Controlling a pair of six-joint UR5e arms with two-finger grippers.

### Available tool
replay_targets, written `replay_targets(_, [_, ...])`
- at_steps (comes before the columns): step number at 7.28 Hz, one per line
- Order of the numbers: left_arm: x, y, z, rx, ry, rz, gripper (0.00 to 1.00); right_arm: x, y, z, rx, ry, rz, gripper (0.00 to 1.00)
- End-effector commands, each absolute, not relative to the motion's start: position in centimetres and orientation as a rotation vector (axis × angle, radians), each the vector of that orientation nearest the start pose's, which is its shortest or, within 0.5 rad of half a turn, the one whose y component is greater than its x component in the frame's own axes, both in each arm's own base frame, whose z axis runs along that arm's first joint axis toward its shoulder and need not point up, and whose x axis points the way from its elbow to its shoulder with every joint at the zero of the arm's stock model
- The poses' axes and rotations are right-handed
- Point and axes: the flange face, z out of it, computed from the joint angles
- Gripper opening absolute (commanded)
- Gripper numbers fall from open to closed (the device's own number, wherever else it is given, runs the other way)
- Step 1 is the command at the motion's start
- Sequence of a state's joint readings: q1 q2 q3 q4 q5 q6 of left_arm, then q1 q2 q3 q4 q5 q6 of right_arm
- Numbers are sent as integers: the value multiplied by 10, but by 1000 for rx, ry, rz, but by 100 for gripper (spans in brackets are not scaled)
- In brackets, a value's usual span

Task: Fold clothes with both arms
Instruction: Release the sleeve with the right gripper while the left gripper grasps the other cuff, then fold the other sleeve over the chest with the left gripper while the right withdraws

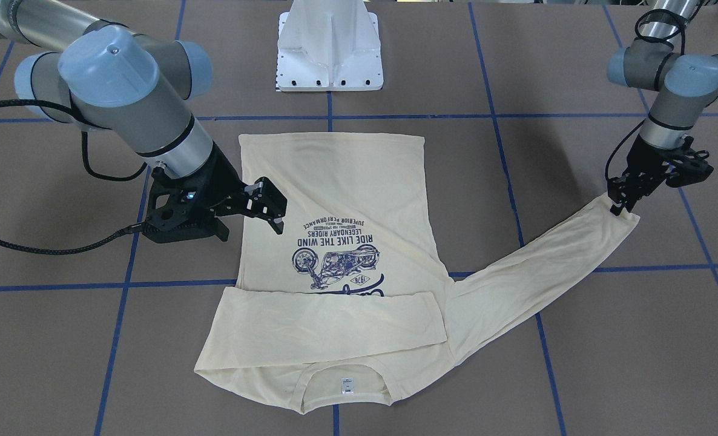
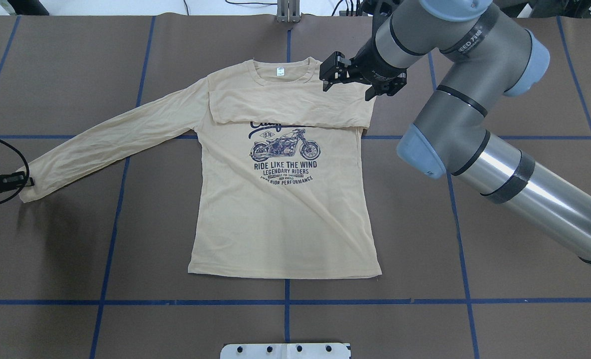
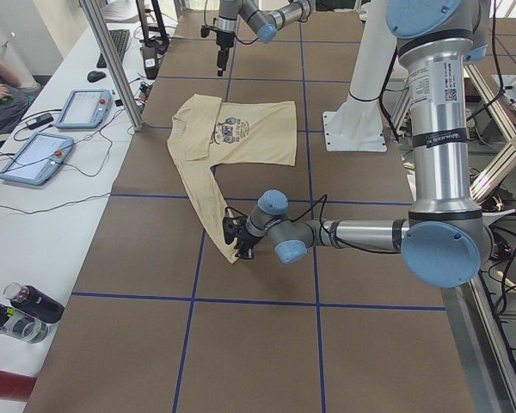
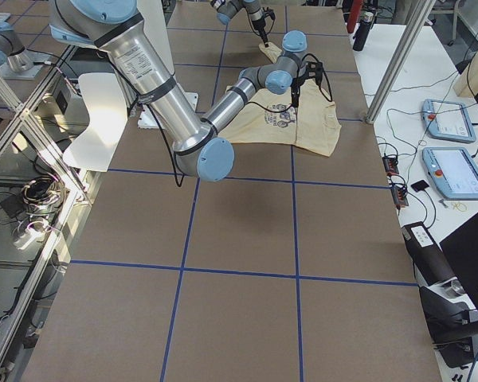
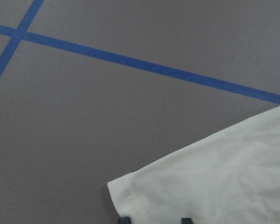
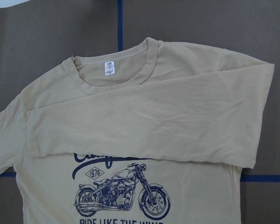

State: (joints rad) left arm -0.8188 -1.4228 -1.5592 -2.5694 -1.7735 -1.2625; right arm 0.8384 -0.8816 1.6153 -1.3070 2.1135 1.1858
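Far out on the left, the left gripper point(image 1: 617, 209) is down at the cuff point(image 5: 130, 196) of the long sleeve point(image 2: 116, 137). Its fingertips are only narrowly parted, one on each side of the hem, and the cloth there lies flat on the brown table point(image 2: 475, 249). From there the sleeve runs straight and slanting up to the shoulder. The cream T-shirt point(image 2: 285, 219) is spread flat in the middle of the table, motorcycle print point(image 2: 285, 154) up, with the collar and white neck label point(image 2: 280, 72) at the edge far from the robot's base. The other sleeve point(image 2: 285, 107) is folded across the chest and covers the top line of the print. Over the shoulder on that side hangs the right gripper point(image 2: 346, 89), spread wide with nothing in it.
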Motion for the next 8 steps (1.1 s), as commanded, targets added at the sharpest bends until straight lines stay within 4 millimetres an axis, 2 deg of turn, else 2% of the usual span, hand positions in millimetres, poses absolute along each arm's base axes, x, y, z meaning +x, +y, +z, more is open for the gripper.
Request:
replay_targets(1, [235,-416,631,286,825,-391,0,-397,-567,193,150,-1076,140,99])
replay_targets(2, [236,-416,623,281,845,-382,0,-394,-568,197,146,-1074,143,99])
replay_targets(3, [235,-412,607,253,893,-357,0,-381,-573,202,128,-1081,149,99])
replay_targets(4, [233,-407,582,234,954,-326,0,-357,-575,213,105,-1092,160,99])
replay_targets(5, [220,-418,566,219,1004,-330,0,-339,-575,225,99,-1091,164,99])
replay_targets(6, [207,-445,541,184,1059,-338,0,-320,-578,238,93,-1091,165,99])
replay_targets(7, [204,-492,493,160,1086,-363,0,-307,-580,246,91,-1091,172,99])
replay_targets(8, [206,-533,454,151,1075,-402,0,-302,-579,249,89,-1091,177,99])
